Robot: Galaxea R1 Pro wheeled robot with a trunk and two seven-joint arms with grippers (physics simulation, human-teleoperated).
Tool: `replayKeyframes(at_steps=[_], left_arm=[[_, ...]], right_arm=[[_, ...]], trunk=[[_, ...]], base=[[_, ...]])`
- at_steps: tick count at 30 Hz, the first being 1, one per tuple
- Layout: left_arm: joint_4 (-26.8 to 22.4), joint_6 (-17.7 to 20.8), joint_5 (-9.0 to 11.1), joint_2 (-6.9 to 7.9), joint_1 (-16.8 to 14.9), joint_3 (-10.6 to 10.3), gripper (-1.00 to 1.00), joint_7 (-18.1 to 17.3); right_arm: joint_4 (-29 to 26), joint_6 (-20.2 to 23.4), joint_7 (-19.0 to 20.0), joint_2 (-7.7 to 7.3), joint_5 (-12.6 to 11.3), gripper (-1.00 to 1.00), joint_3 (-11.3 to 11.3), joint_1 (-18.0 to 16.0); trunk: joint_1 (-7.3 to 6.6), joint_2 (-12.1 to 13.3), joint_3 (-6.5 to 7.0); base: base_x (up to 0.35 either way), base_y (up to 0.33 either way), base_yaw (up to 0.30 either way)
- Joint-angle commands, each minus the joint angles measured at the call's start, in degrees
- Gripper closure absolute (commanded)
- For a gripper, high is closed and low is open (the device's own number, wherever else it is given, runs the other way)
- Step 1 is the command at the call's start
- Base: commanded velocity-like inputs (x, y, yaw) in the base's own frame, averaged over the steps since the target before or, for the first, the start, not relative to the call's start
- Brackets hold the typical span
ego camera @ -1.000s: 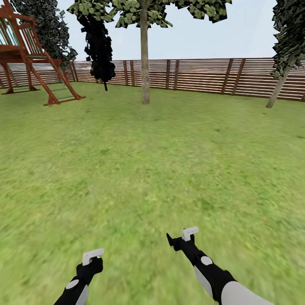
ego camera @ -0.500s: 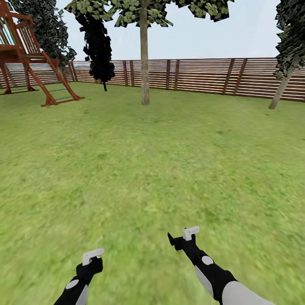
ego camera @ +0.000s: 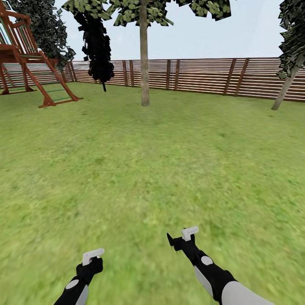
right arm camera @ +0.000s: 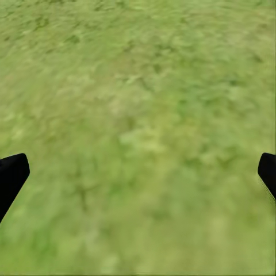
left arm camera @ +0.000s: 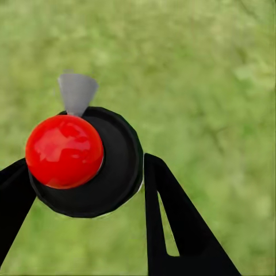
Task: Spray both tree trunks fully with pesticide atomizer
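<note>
Left wrist view: left fingers [left arm camera: 172, 230] are clenched on the atomizer [left arm camera: 86, 167]; right fingers [right arm camera: 11, 172] are spread, empty. Both are well short of the trunk [ego camera: 145, 63], so spraying seems still ahead.

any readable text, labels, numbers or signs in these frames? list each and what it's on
None: no readable text in any view.
Atomizer in the left gripper: plain black body, red ball, no label showing.
Fence, play frame, tree trunk: no signs or numbers.
</note>
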Motion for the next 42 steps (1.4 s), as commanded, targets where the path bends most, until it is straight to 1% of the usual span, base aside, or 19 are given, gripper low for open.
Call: replayKeyframes(at_steps=[1, 15, 42], left_arm=[[0.00, -0.18, -0.60, -0.12, -0.05, 0.48, 1.00, -0.32], [0.00, -0.18, -0.63, 0.05, -0.05, 0.48, 1.00, -0.32], [0.00, -0.18, -0.69, -0.08, -0.05, 0.48, 1.00, -0.32]], right_arm=[[0.07, -0.21, 0.35, -0.06, -0.61, -1.00, 0.21, -0.06], [0.25, -0.13, 0.43, -0.18, -0.68, -1.00, 0.25, -0.06], [0.34, -0.12, 0.43, -0.18, -0.70, -1.00, 0.17, -0.06]], trunk=[[0.03, -0.02, -0.05], [0.03, -0.02, -0.05], [0.03, -0.02, -0.05]], base=[[0.340, 0.000, 0.000], [0.340, 0.000, 0.000], [0.340, 0.000, 0.000]])
